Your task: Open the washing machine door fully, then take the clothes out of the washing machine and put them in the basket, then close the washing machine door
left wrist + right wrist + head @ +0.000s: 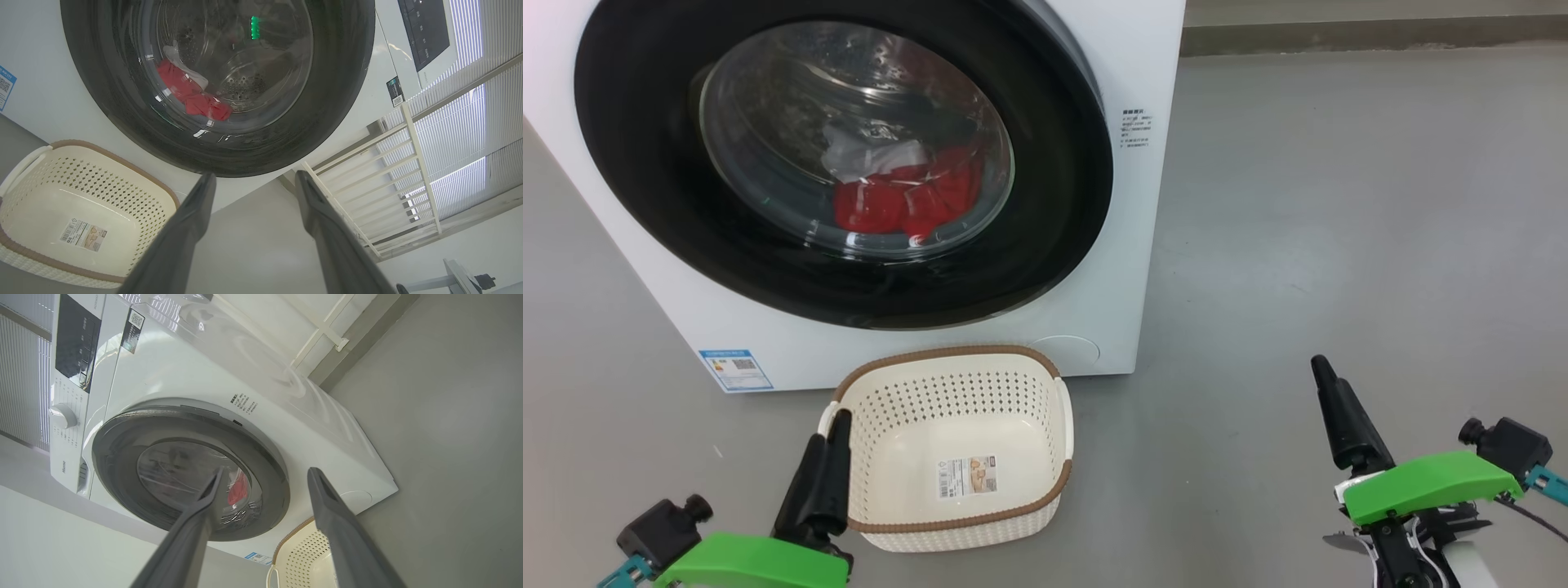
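The left pincer and right pincer hover with jaws spread wide, holding nothing. The basket stands empty on the floor, just in front of the washing machine. The washing machine door looks shut with the clothes behind its glass, so no step appears done yet.

shut door bars the clothes, basket mouth unobstructed
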